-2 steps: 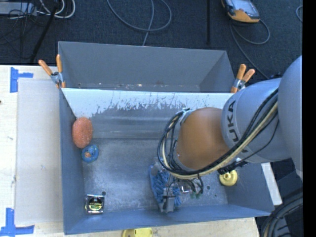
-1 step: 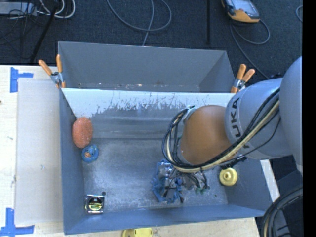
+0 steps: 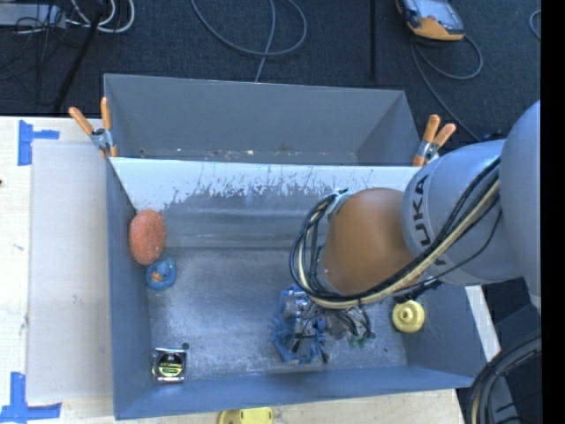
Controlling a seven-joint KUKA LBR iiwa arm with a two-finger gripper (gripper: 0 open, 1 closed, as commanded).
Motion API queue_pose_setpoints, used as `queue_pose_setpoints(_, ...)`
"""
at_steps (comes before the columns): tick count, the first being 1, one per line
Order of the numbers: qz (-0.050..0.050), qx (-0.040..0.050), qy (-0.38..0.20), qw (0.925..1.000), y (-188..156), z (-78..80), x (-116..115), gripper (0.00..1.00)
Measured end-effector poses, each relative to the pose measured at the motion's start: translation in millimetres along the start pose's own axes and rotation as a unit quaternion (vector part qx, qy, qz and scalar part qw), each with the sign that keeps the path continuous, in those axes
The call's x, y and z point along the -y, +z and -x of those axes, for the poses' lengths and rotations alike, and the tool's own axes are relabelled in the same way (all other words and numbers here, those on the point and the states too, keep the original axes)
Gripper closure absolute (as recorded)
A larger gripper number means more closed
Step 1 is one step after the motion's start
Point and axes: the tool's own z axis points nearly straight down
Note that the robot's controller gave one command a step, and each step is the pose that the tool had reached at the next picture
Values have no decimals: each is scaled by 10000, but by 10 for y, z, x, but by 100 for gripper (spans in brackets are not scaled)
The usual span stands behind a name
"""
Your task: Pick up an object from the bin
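gripper | grasp state could not be determined | was positioned over blue tangled object, located left of yellow round piece | centred, vertical descent before closure was judged advisable

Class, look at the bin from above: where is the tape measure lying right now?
In the camera view the tape measure lies on the floor of the bin, in its lower left corner, apart from and below the small blue toy.
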Motion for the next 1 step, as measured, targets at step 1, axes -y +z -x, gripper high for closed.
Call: queue_pose_setpoints(1, -3, -10, -41, 10000, -28, 112, -15, 100)
